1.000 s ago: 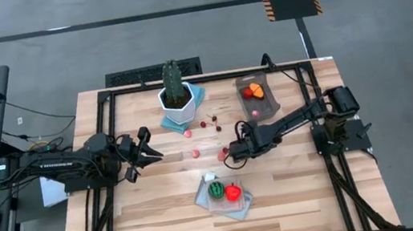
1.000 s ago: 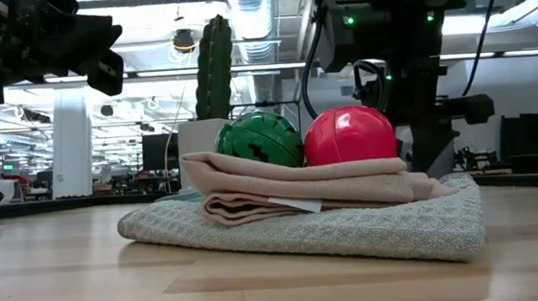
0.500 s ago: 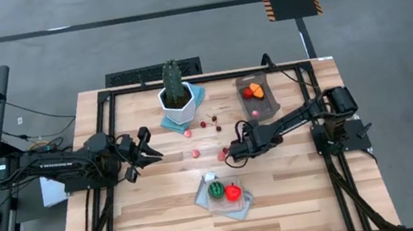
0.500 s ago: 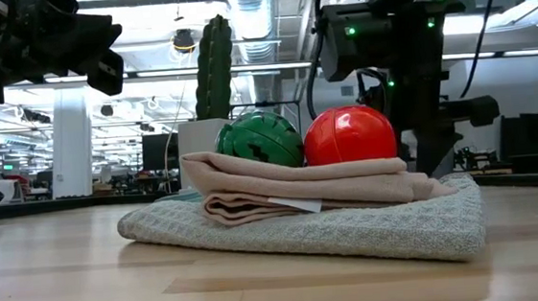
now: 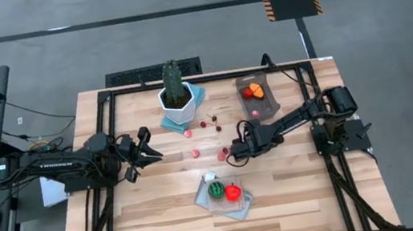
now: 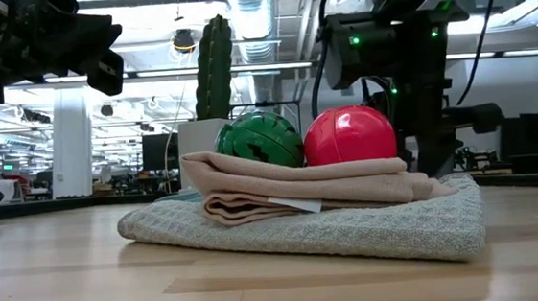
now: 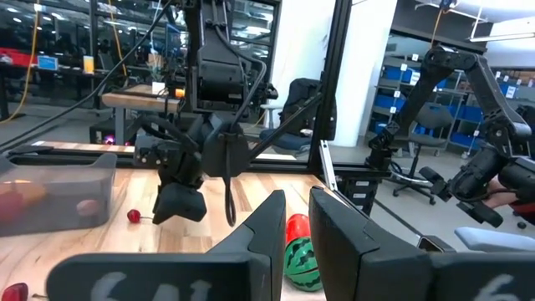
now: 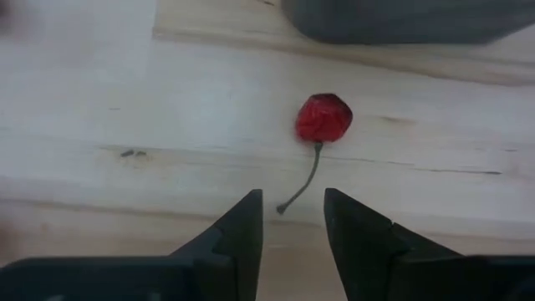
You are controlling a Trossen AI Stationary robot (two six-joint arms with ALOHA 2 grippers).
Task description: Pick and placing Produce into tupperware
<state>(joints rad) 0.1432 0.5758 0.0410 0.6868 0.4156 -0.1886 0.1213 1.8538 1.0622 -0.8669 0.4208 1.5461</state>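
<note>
Right gripper, fingers partly apart and empty, lowered over small red stemmed cherry on the wooden table — translucent grey tupperware tub nearby — positioned for grasping.

Tub at 1 o'clock, upright, w/ orange + red pcs. Berries loose mid-desk. Striped ball + red ball at 6 o'clock.

The right arm reaches from three o'clock toward the centre, elbow bent, wrist tipped down; the right gripper hangs low, its fingers parted by a narrow gap. The left arm lies folded at nine o'clock, its left gripper raised, pointing toward three o'clock, fingers nearly together
</note>
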